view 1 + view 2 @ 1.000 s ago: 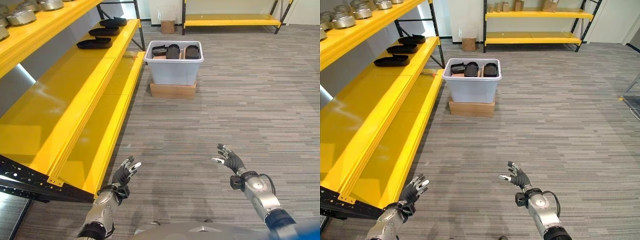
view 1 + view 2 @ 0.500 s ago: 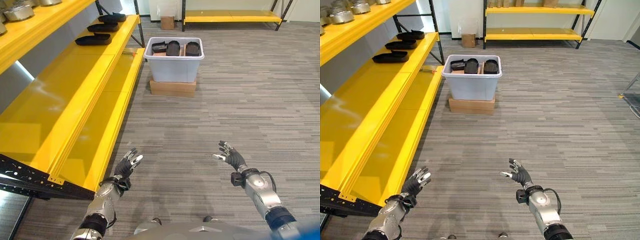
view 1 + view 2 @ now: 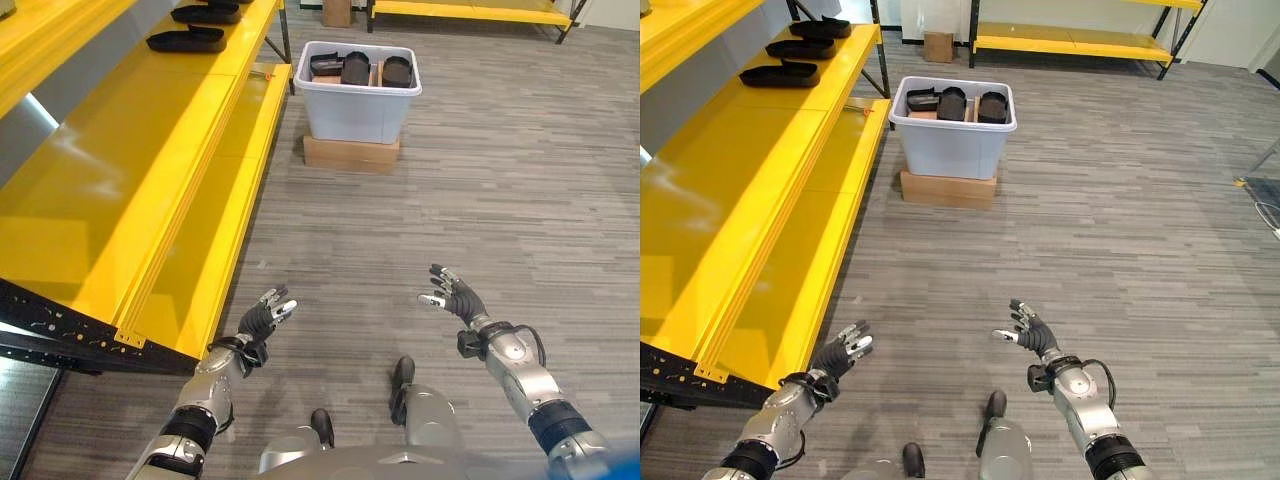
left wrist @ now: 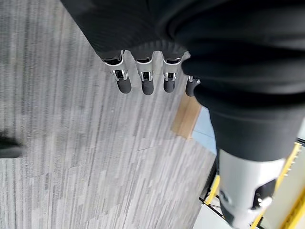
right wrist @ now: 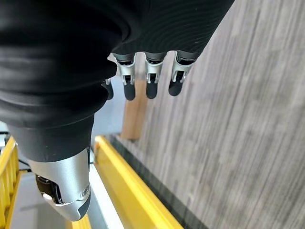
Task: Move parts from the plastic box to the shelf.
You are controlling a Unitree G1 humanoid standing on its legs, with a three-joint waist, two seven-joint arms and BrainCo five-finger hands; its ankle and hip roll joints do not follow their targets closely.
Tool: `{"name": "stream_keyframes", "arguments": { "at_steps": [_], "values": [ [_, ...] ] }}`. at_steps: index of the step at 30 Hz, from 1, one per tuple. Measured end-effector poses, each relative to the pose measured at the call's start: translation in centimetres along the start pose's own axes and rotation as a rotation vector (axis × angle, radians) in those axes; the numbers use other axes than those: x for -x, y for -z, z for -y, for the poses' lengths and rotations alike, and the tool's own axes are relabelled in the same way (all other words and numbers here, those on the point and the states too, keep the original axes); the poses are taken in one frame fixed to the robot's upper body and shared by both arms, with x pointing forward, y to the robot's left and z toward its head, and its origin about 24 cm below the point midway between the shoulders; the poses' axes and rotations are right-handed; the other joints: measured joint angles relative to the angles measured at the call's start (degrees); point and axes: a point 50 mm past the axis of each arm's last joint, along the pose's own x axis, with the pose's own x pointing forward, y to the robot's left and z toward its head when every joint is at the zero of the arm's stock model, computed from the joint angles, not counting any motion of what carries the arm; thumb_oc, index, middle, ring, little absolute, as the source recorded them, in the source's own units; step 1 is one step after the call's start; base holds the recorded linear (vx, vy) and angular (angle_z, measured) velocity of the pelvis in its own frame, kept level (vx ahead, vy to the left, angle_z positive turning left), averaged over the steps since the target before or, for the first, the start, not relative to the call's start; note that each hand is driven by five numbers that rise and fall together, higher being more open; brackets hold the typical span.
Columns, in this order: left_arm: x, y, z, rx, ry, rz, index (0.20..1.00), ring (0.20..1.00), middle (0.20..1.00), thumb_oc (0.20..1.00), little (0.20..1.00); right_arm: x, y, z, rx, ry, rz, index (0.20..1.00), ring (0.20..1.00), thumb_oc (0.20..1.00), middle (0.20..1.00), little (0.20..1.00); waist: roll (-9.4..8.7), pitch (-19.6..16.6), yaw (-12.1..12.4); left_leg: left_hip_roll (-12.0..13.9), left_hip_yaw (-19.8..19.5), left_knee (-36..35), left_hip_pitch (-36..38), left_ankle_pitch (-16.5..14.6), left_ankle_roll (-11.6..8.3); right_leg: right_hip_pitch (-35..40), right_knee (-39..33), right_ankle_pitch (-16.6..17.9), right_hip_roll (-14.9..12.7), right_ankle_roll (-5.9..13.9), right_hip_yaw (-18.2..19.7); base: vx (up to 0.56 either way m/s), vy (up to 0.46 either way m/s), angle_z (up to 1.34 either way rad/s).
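Note:
A pale grey plastic box [image 3: 360, 110] stands on a flat cardboard base [image 3: 352, 152] far ahead on the floor. Several black parts [image 3: 356, 69] lie inside it. More black parts [image 3: 186, 41] rest at the far end of the yellow shelf [image 3: 120, 190], which runs along my left. My left hand [image 3: 258, 324] hovers low beside the shelf's near corner, fingers straight and spread, empty. My right hand [image 3: 455, 300] is raised over the bare floor, open and empty too. In the wrist views the left hand's fingers [image 4: 145, 81] and the right hand's fingers [image 5: 151, 81] point out straight over the floor.
The yellow shelf's lower board [image 3: 225, 230] juts toward the walkway, with a black perforated frame [image 3: 60, 335] at its near end. Another yellow rack [image 3: 1080, 45] stands against the far wall, a small cardboard box [image 3: 938, 46] near it. Grey striped carpet [image 3: 420, 220] stretches between me and the box.
The whole picture has shifted: the camera tilted down and moved nearer the box. Both hands stay open and empty, sitting slightly higher in view.

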Motion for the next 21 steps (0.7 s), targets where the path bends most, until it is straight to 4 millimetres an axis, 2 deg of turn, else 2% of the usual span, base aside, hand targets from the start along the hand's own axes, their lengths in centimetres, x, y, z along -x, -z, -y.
{"name": "stream_keyframes", "arguments": {
  "at_steps": [3,4,5,6,7,8,9,10,11,12,13,14,15,16,19,21],
  "values": [
    [0.7,2.0,0.4,0.009,0.018,-0.052,1.0,1.0,1.0,1.0,1.0,1.1,1.9,-0.7,-0.041,0.01,-0.044,1.0,1.0,1.0,1.0,1.0,-0.94,-0.5,0.0,1.0,-3.3,1.1,3.5,-3.4,-3.22,3.8,-2.2,1.5,-0.2,-0.45,0.1,0.57,-0.195,0.61],
    [1.2,3.1,0.4,0.031,0.011,-0.073,1.0,1.0,1.0,1.0,1.0,1.1,2.1,-0.4,-0.033,0.016,-0.057,1.0,1.0,1.0,1.0,1.0,0.21,-0.4,0.0,3.0,-3.7,2.3,4.8,-6.1,-4.27,5.5,-0.9,4.0,1.2,-2.86,-1.3,0.67,-0.182,0.23],
    [1.9,4.2,0.6,0.053,0.01,-0.095,1.0,1.0,1.0,1.0,1.0,1.1,2.1,0.1,-0.014,0.022,-0.065,1.0,1.0,1.0,1.0,1.0,3.02,-0.9,0.5,6.7,-2.3,4.0,6.4,-7.8,-6.4,5.9,2.9,3.4,3.2,-3.9,-5.8,0.52,-0.157,-0.11],
    [2.0,4.2,0.6,0.054,0.013,-0.092,1.0,1.0,1.0,1.0,1.0,0.8,1.4,0.6,0.01,0.022,-0.051,1.0,1.0,1.0,1.0,1.0,4.11,-0.8,1.2,8.6,-0.7,6.9,6.8,-8.6,-7.21,5.9,6.2,2.1,4.1,-5.77,-7.5,0.58,-0.235,-0.21],
    [1.8,3.9,0.7,0.052,0.016,-0.08,1.0,1.0,1.0,1.0,1.0,0.4,0.5,1.2,0.027,0.029,-0.025,1.0,1.0,1.0,1.0,1.0,3.91,-1.3,1.5,10.1,0.5,10.7,5.8,-7.6,-7.49,5.5,9.6,-1.2,4.8,-9.3,-7.4,0.44,-0.228,-0.1],
    [1.6,3.6,0.7,0.05,0.019,-0.074,1.0,1.0,1.0,1.0,1.0,0.2,-0.1,1.5,0.041,0.032,-0.009,1.0,1.0,1.0,1.0,1.0,3.44,-2.0,1.7,10.7,1.0,13.0,5.0,-5.9,-7.53,4.9,11.9,-3.9,4.7,-9.89,-7.4,0.52,-0.308,0.02],
    [1.4,3.2,0.6,0.061,0.011,-0.053,1.0,1.0,1.0,1.0,1.0,-0.1,-0.8,1.9,0.048,0.029,0.012,1.0,1.0,1.0,1.0,1.0,2.51,-3.0,1.5,12.4,1.3,22.3,0.5,-2.9,-12.22,5.0,13.8,-6.8,4.8,-11.49,-7.5,0.38,-0.293,-0.11],
    [1.5,3.2,0.5,0.078,-0.002,-0.033,1.0,1.0,1.0,1.0,1.0,-0.1,-0.9,1.9,0.05,0.018,0.019,1.0,1.0,1.0,1.0,1.0,2.08,-3.5,2.0,13.5,1.3,27.6,-1.6,0.4,-15.53,6.0,13.5,-7.3,5.2,-12.81,-7.5,0.43,-0.327,-0.15],
    [1.4,3.1,0.5,0.084,-0.003,-0.02,1.0,1.0,1.0,1.0,1.0,0.0,-1.1,2.0,0.054,0.01,0.025,1.0,1.0,1.0,1.0,1.0,1.96,-3.7,2.0,14.3,0.6,33.3,-4.7,4.0,-16.41,6.9,12.9,-8.1,5.8,-13.99,-7.3,0.24,-0.223,-0.2],
    [1.3,2.8,0.5,0.094,-0.008,0.0,1.0,1.0,1.0,1.0,1.0,0.1,-1.0,1.9,0.057,0.003,0.027,1.0,1.0,1.0,1.0,1.0,1.38,-3.8,2.0,14.9,-2.2,41.6,-10.0,11.9,-17.67,7.6,12.8,-9.1,5.9,-14.92,-7.0,0.22,-0.172,-0.33],
    [1.1,2.6,0.8,0.102,-0.004,0.018,1.0,1.0,1.0,1.0,1.0,0.2,-0.9,2.1,0.063,-0.002,0.02,1.0,1.0,1.0,1.0,1.0,1.26,-3.8,2.5,15.9,-3.7,57.7,-19.2,18.1,-19.28,9.9,10.5,-9.2,6.3,-15.12,-6.4,0.33,-0.119,-0.43],
    [1.0,2.4,0.9,0.097,0.0,0.021,1.0,1.0,1.0,1.0,1.0,0.2,-0.8,2.2,0.066,-0.001,0.012,1.0,1.0,1.0,1.0,1.0,1.19,-3.7,2.7,16.4,-2.4,65.6,-25.0,12.5,-16.47,12.4,8.6,-9.3,6.5,-15.3,-6.1,0.35,-0.088,-0.49],
    [0.9,2.2,0.9,0.093,-0.001,0.025,1.0,1.0,1.0,1.0,1.0,0.2,-0.5,2.1,0.064,0.0,-0.002,1.0,1.0,1.0,1.0,1.0,0.3,-3.3,2.8,16.3,-0.4,64.6,-28.0,8.7,-15.2,14.6,7.1,-9.3,6.8,-15.25,-6.0,0.35,0.005,-0.36],
    [0.7,1.8,0.8,0.081,-0.006,0.035,1.0,1.0,1.0,1.0,1.0,0.2,-0.3,1.8,0.066,-0.007,-0.011,1.0,1.0,1.0,1.0,1.0,0.15,-3.3,3.0,16.3,2.6,57.5,-28.9,6.0,-12.44,17.4,4.5,-9.3,7.5,-15.23,-6.2,0.29,0.092,-0.41],
    [0.7,1.4,0.5,0.067,-0.04,0.049,1.0,1.0,1.0,1.0,1.0,-0.3,-0.2,0.8,0.053,-0.015,-0.006,1.0,1.0,1.0,1.0,1.0,0.84,-3.5,3.0,17.0,9.3,40.3,-29.1,5.9,-10.06,23.4,-1.0,-10.3,10.1,-14.22,-5.7,0.38,0.22,-0.6],
    [0.8,1.1,0.2,0.057,-0.065,0.063,1.0,1.0,1.0,1.0,1.0,-0.2,0.0,0.1,0.046,-0.026,-0.011,1.0,1.0,1.0,1.0,1.0,1.26,-3.8,2.4,14.9,11.5,22.3,-26.4,6.2,-9.83,25.8,-1.9,-11.3,11.0,-12.62,-4.9,0.4,0.245,-0.39]
  ]
}}
